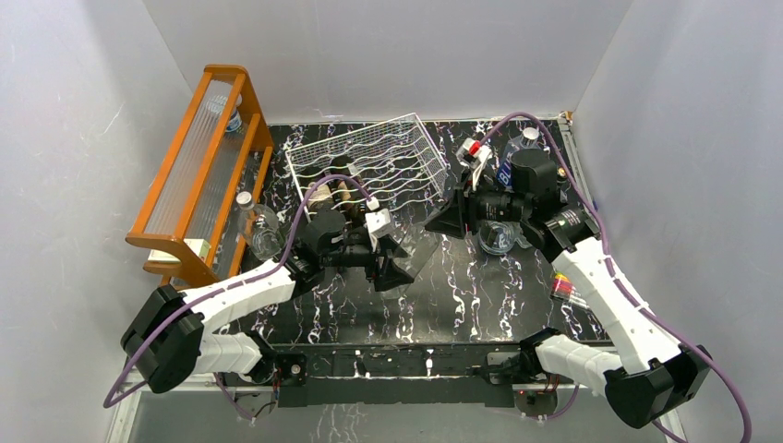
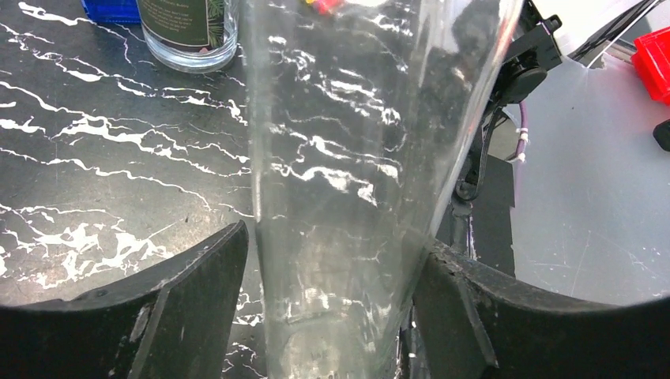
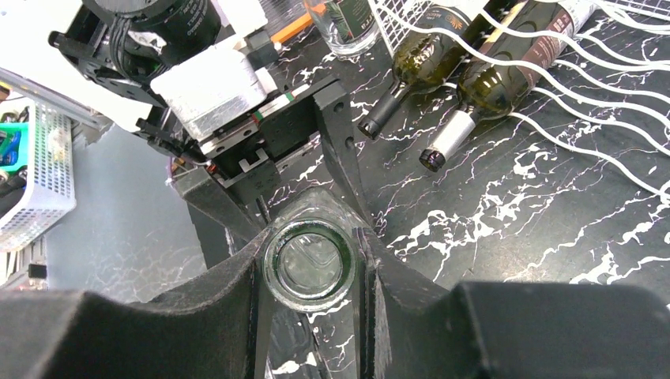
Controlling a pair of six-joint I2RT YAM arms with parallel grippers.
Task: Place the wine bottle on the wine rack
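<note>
Wine bottle (image 2: 348,158), clear glass, is clamped in my right jaws only. My left jaws are closing on it from either side, their black fingers (image 2: 182,316) not yet gripping the glass, and the bottle widens as it runs away from them toward the right arm. My right jaws are closed on a round end of the same bottle. I see that end head-on as a thick greenish ring, tight against both fingers (image 3: 197,316). Whether it is the mouth or the base I cannot tell. The two pairs of jaws meet almost tip to tip over the black marbled worktop (image 1: 462,305).

Beyond the right jaws and off to their right lies the wine rack (image 1: 388,152). Its wavy white wires cradle two dark bottles (image 3: 506,79) whose necks point back toward those jaws. The clear bottle is short of the rack, not on it.

Beyond the left jaws and to their left stands a small labelled glass (image 2: 190,31). Well behind the left jaws is the orange wooden shelf (image 1: 198,166).
</note>
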